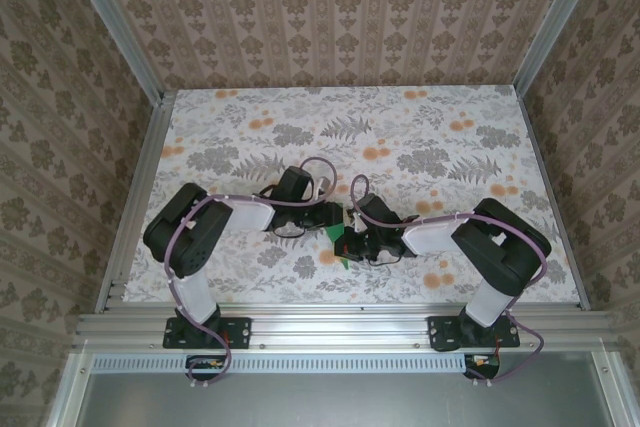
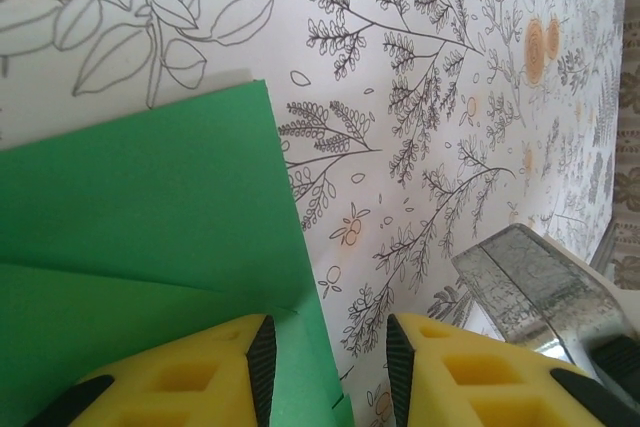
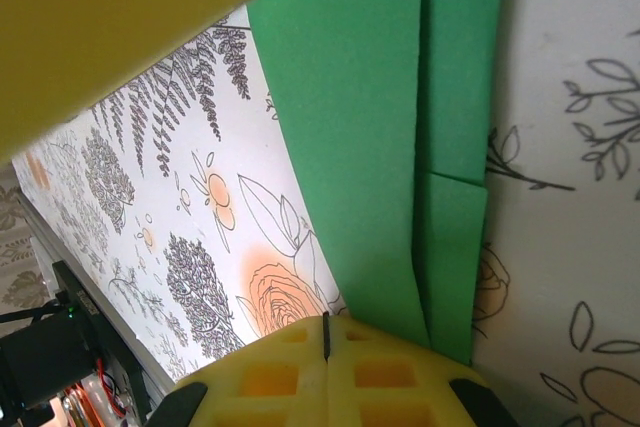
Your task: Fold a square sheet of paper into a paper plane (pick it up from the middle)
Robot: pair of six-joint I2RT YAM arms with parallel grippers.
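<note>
Square sheet of paper [image 3: 370, 127] lies partly folded on the table [image 2: 450, 97], layered flaps but no dart yet, with the left claw [image 2: 328, 347] narrowly parted astride its edge and the right claw [image 3: 325, 332] closed beside it.

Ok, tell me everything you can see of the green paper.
The green paper is thin, plain, bright and matte, and partly folded: flaps overlap along straight creases. It lies flat on the flowered table, toward the near side. The shut right gripper rests at one end; one finger of the open left gripper overlaps its edge.
</note>
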